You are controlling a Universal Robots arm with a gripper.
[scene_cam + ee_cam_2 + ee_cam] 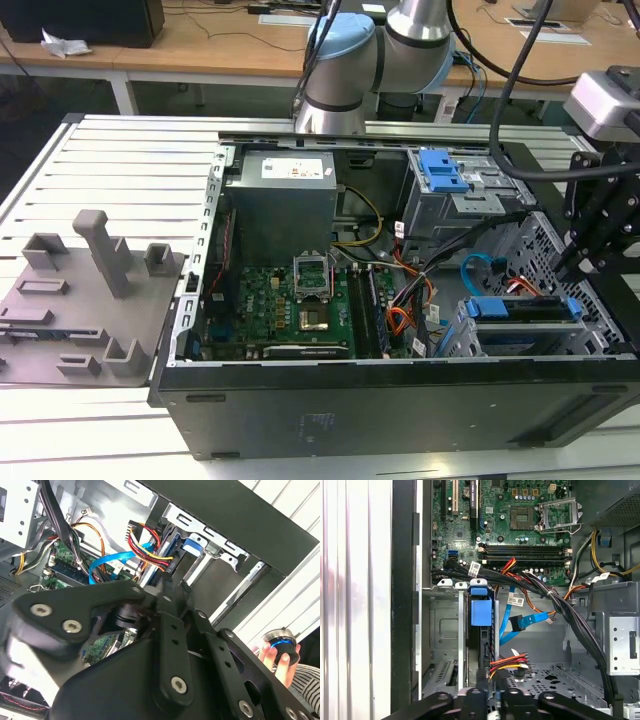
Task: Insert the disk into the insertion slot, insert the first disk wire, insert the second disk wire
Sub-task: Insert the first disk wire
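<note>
The disk point(525, 308), in its blue carrier, sits on edge in the insertion slot point(462, 332) at the case's front corner, on the exterior view's right. In the first wrist view the disk point(480, 614) lies straight ahead of my gripper point(491, 681). A bundle of red, yellow and black wires, the first disk wire point(509, 662), runs in between my fingertips at the disk's end. In the second wrist view my gripper point(172, 586) is closing at that wire's plug point(167, 564). The second disk wire point(520, 622), light blue, hangs loose beside the disk, its plug free.
The motherboard point(290, 300), power supply point(280, 205) and a taller grey cage with a blue latch point(440, 170) fill the case. Black cable bundles point(570, 615) cross above the slot. A grey fixture plate point(80, 300) lies at the exterior view's left. A person's hand point(277, 655) holds a knob.
</note>
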